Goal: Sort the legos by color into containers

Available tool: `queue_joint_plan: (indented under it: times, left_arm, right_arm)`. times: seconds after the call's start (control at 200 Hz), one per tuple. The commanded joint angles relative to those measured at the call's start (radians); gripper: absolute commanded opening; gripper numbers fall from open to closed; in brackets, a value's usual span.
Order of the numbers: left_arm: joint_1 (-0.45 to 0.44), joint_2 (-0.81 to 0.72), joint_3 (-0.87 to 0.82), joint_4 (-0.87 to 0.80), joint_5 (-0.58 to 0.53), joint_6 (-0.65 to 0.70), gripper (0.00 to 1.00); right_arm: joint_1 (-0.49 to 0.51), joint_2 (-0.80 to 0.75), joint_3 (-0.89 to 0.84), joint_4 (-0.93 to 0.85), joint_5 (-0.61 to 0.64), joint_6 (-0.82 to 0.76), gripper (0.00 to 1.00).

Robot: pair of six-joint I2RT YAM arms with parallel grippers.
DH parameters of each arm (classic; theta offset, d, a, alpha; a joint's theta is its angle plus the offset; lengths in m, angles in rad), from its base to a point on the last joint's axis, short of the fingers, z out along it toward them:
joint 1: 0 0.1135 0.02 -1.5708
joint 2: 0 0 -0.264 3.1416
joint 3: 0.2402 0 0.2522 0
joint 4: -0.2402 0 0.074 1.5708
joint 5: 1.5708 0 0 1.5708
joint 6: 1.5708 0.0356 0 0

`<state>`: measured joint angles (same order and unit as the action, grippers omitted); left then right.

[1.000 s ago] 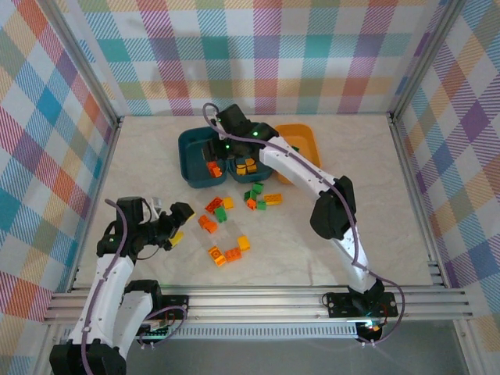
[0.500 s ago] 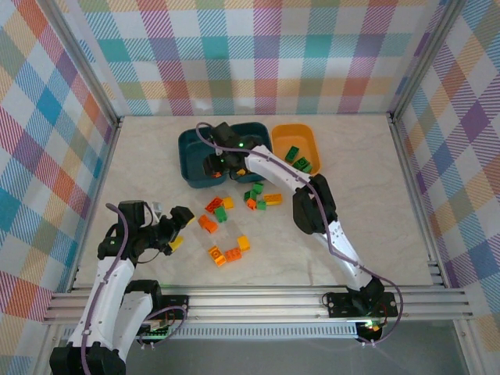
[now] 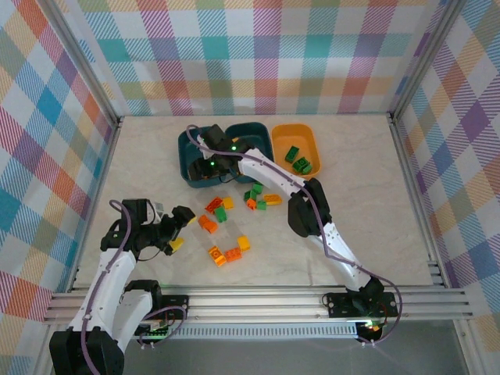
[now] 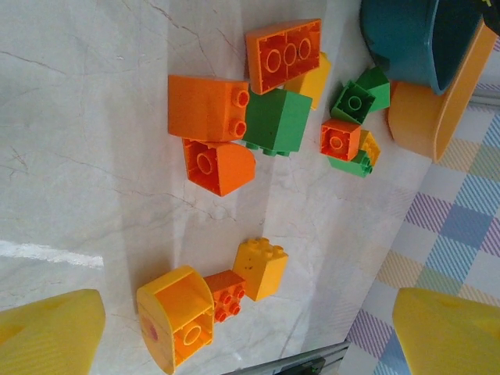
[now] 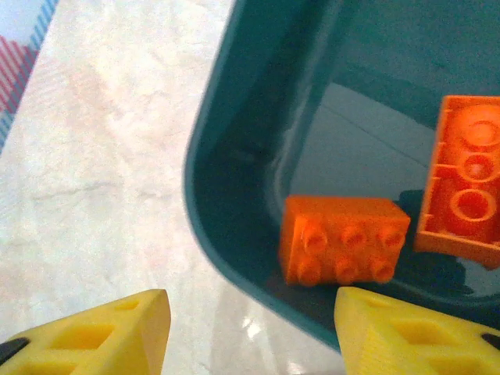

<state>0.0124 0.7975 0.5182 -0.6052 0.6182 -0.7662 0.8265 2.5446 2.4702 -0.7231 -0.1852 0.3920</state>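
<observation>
I can read nothing from here — no text, label or number on the bricks [image 4: 205, 107] or tubs [image 3: 312, 141].

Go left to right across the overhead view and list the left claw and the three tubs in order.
left claw → first teal tub → second teal tub → orange-yellow tub, holding green bricks
</observation>
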Motion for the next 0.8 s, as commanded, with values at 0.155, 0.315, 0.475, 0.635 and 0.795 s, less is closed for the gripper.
queue_joint_plan:
  times: [0.155,0.315,0.475,0.635,0.795]
  left_arm:
    - [-0.087,-0.012,0.023,-0.071,-0.066,-0.026,0.89]
    - [-0.247,-0.077,-0.006,-0.119,-0.152,-0.154,0.84]
    - [-0.410,-0.131,-0.074,-0.067,-0.242,-0.322,0.84]
    - [-0.529,-0.034,-0.104,-0.002,-0.286,-0.428,0.87]
    - [-0.587,0.044,-0.088,0.067,-0.328,-0.506,0.90]
  right_arm:
    - [-0.003,-0.266,-0.229,0.122,0.126,0.010,0.57]
    - [-0.058,-0.516,-0.596,0.227,0.199,0.064,0.55]
    - [-0.072,-0.723,-0.963,0.270,0.257,0.068,0.56]
    - [-0.082,-0.858,-1.226,0.272,0.319,0.100,0.58]
    - [-0.119,-0.974,-1.396,0.295,0.337,0.135,0.59]
